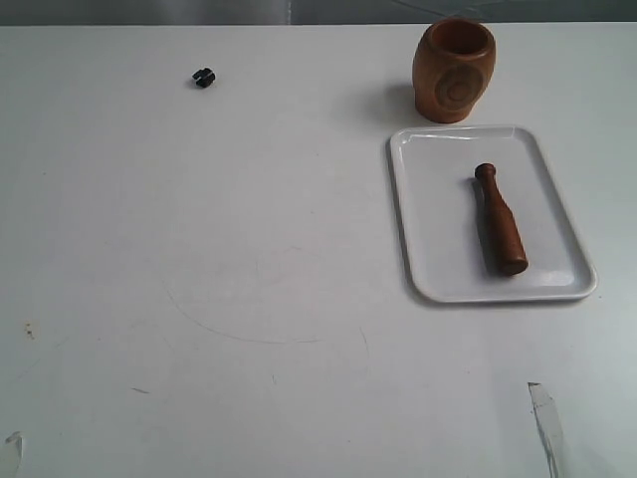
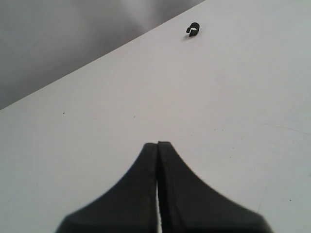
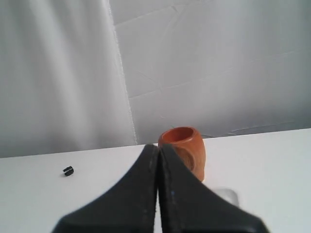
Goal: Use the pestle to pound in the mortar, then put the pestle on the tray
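Pestle [image 1: 499, 221] lies flat inside the tray [image 1: 428, 199], in its right half. The narrow knobbed end points to the far side, and the thick blunt end is nearer and angled slightly right. It touches nothing but the tray floor.

Tray sits on the white table [image 1: 249, 249], right of centre, long side running near to far.

Mortar [image 1: 454, 70] stands upright on the table just beyond the tray's far rim, mouth open upward, carved circular mark facing the near side. I cannot tell whether it touches the rim. Its hollow is partly visible from my right wrist view.

My left claw [image 2: 157, 144] has both fingers pressed together along their whole length, with nothing between them. It hangs above bare table on the left side, well apart from the tray.

My right claw [image 3: 158, 146] is likewise closed tight, finger against finger, and grips nothing. It is pointed toward the mortar, which shows just past the fingertips.

A small black object [image 1: 204, 77] rests alone on the far left of the table, well apart from the mortar and tray. It is too small to identify.
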Available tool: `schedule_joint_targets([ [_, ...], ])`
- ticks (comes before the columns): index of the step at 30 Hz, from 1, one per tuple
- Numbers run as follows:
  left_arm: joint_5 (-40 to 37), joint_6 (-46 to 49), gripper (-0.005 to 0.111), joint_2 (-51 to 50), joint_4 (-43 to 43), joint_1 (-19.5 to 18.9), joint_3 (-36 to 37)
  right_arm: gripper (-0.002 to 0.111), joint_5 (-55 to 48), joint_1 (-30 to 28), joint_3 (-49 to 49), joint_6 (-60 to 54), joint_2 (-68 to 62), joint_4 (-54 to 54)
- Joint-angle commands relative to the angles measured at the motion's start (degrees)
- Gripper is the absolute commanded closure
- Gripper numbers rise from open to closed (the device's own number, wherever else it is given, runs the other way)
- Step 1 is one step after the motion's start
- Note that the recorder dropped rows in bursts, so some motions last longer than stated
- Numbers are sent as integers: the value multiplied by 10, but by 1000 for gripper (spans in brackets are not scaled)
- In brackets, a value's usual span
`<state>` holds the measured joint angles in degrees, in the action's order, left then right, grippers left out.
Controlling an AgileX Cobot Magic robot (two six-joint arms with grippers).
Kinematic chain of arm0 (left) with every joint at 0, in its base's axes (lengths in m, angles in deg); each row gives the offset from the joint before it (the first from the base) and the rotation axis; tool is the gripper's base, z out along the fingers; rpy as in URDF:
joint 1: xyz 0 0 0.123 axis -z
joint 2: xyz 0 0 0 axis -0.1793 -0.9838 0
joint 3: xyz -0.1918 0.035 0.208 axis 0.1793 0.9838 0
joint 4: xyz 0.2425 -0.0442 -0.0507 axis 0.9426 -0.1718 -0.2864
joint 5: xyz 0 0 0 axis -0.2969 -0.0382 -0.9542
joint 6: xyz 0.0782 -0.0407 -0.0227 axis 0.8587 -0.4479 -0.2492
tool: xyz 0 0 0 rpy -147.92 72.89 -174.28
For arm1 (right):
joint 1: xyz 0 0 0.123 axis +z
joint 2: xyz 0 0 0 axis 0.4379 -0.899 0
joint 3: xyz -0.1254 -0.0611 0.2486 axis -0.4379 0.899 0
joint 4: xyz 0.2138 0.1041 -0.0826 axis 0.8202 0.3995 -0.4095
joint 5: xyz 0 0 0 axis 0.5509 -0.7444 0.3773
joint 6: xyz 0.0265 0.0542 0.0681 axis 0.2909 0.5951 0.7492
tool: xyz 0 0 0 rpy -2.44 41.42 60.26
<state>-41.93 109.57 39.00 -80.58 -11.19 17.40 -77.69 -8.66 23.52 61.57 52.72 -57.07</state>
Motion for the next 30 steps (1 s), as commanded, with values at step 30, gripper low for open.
schedule_joint_targets([
  [30, 2, -5, 107, 1, -4, 4, 0, 108, -140, 0, 2, -898, 2, 955],
])
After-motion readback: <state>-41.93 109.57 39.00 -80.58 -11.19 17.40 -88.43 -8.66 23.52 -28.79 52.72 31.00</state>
